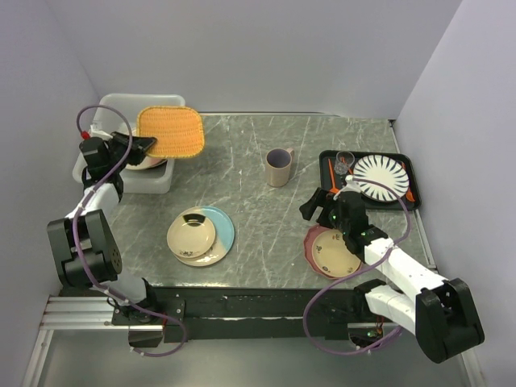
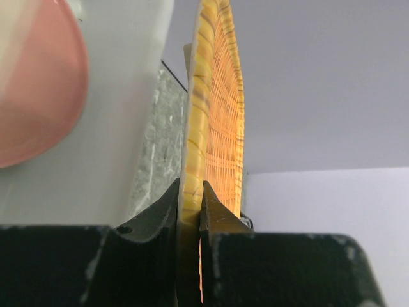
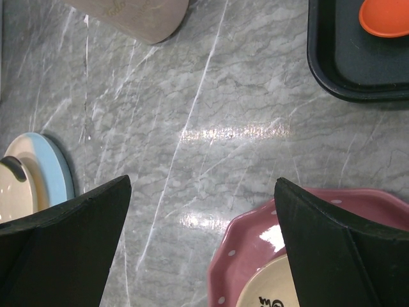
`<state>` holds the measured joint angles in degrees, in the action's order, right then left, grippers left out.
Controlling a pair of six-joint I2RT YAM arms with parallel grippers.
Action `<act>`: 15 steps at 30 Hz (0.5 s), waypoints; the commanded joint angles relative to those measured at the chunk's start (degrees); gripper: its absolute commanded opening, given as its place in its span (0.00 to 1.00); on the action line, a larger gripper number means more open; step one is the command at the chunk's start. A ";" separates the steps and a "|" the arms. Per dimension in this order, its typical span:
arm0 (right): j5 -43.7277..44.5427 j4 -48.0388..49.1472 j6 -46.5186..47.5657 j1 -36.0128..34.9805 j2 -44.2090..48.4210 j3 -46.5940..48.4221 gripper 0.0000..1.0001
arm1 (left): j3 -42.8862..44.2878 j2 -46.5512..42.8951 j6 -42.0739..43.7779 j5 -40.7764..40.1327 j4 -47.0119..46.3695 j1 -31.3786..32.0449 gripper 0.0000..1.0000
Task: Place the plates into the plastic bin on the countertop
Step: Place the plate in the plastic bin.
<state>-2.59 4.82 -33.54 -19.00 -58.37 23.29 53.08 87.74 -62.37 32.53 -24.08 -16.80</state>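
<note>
Bin: the plastic bin (image 1: 113, 106) is being shown at the far left corner of the countertop (image 1: 250, 201), close to the left wall. A pink plate (image 2: 35, 83) is being seen inside it through its open top in the left wrist view.
Left claw: the left gripper (image 2: 190, 206) is being pressed shut on the rim of an orange woven plate (image 1: 171, 131).
Held plate: it is being carried face-up over the bin's right edge and is overhanging the countertop. Part of the bin's opening is being hidden by it in the top view.
Right claw: the right gripper (image 3: 203, 182) is being held with its fingers wide apart and nothing between them, above bare countertop near the pink scalloped plate.
Under the right arm: a pink scalloped dotted plate (image 1: 310, 240) is being left on the countertop, with a small cream floral plate (image 1: 334, 251) lying on it. Both are partly being covered by the arm.
Centre stack: a cream-and-light-blue plate (image 1: 224, 227) is being topped by a cream plate (image 1: 192, 235), well apart from the bin.
In between: a beige mug (image 1: 279, 167) is being seen upright on the countertop, between the centre stack and the tray.
Tray: a black tray (image 1: 403, 161) is being used at the far right for a white striped plate (image 1: 380, 177), a small glass (image 1: 345, 161) and orange utensils (image 3: 383, 16).
</note>
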 commanded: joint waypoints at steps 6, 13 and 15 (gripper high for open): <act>0.22 2.39 0.58 -0.51 -0.78 2.46 1.00 | 0.80 -0.56 -3.37 -2.91 -8.36 -2.89 0.01; 0.30 2.56 0.67 -0.51 -0.96 2.38 1.00 | 1.67 0.67 -5.13 -4.14 -9.94 -4.21 0.01; 0.22 2.65 0.67 -0.42 -1.13 2.38 1.00 | 2.99 1.02 -4.61 -4.58 -8.19 -4.30 0.01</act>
<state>-2.74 5.13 -33.52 -19.00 -59.29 23.29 52.69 89.32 -65.65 28.58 -27.07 -20.62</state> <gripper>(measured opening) 0.998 0.159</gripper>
